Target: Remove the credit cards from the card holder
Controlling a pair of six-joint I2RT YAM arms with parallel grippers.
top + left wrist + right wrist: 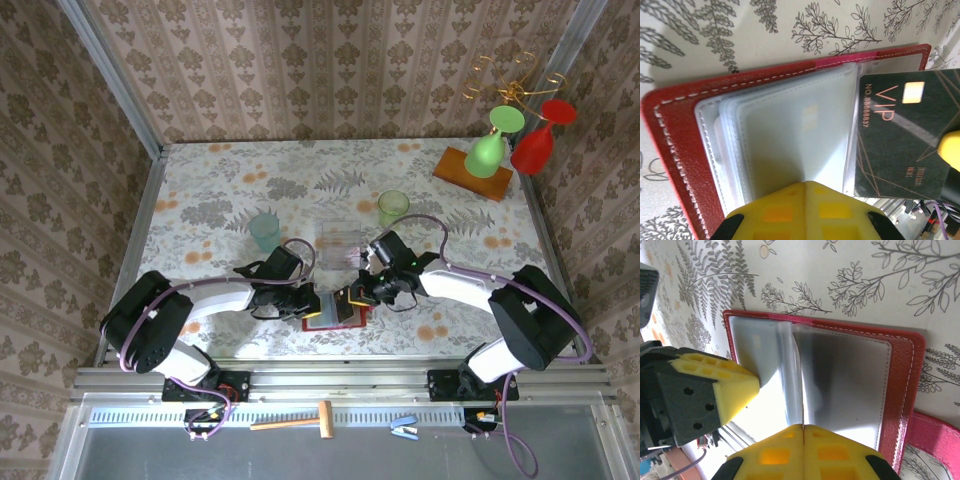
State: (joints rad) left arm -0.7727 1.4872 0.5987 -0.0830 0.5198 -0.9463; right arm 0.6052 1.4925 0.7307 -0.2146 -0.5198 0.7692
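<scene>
Top camera sits high behind the arm bases, tilted down and forward over the table (200, 190) to the back wall; wide and distant. Left wrist camera hangs very close, looking past the left fingertips (790, 210). Right wrist camera does likewise past the right fingertips (790, 455), facing the opposite way. All three share the open card holder (335, 312).

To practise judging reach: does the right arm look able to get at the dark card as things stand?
Likely yes: the dark card juts from the holder on that arm's side, nothing lies over it, and the right gripper has a finger on its edge.
</scene>
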